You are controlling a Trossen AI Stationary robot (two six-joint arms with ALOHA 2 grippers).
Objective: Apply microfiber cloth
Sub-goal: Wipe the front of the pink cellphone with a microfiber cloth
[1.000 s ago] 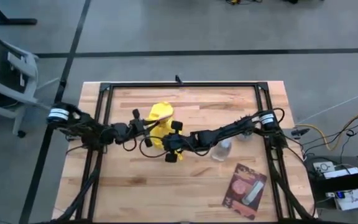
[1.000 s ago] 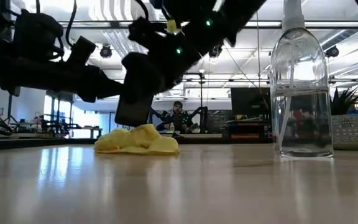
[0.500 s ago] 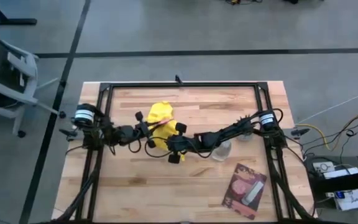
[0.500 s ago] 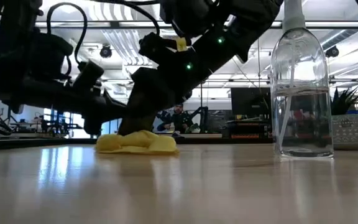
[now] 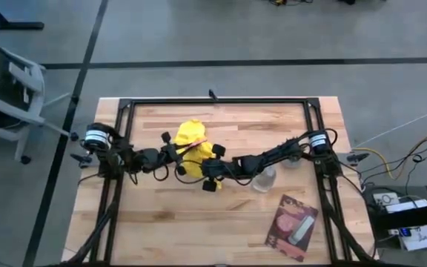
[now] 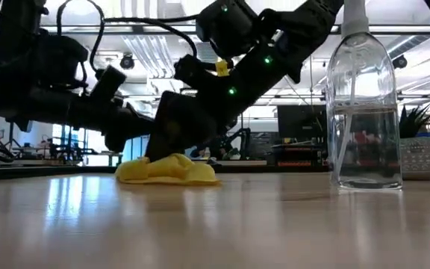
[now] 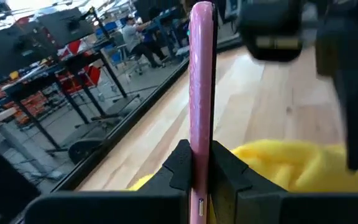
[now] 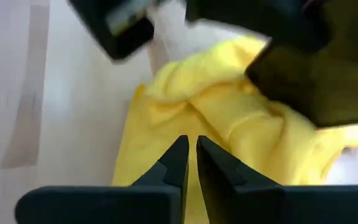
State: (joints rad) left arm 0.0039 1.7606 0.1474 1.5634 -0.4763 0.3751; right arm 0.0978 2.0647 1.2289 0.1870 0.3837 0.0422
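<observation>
A pale slatted wooden table (image 5: 228, 222) stands on grey floor inside a black frame, with an open workshop of benches and seated people beyond.

The left hand (image 7: 199, 163) is clenched on a thin, flat pink slab (image 7: 201, 74), held edge-up between its fingers; what the slab is I cannot tell for certain. It sits just at the nine o'clock edge of the bright yellow, wrinkled microfiber cloth (image 5: 192, 141). The right hand (image 8: 189, 163) comes in from three o'clock, low over the same cloth, its two fingers drawn almost together with only a narrow slit between; nothing shows caught in them.

The cloth lies bunched near the table's middle, slightly toward eleven o'clock. It looks light, limp and soft, so it should crumple and drag rather than slide as one piece. A raised fold on top seems the best place to pinch; a flat edge would likely slip free.

Outward at three o'clock stands a clear plastic spray bottle (image 6: 362, 112), and at five o'clock lies a flat pink-and-dark packet (image 5: 293, 225).
</observation>
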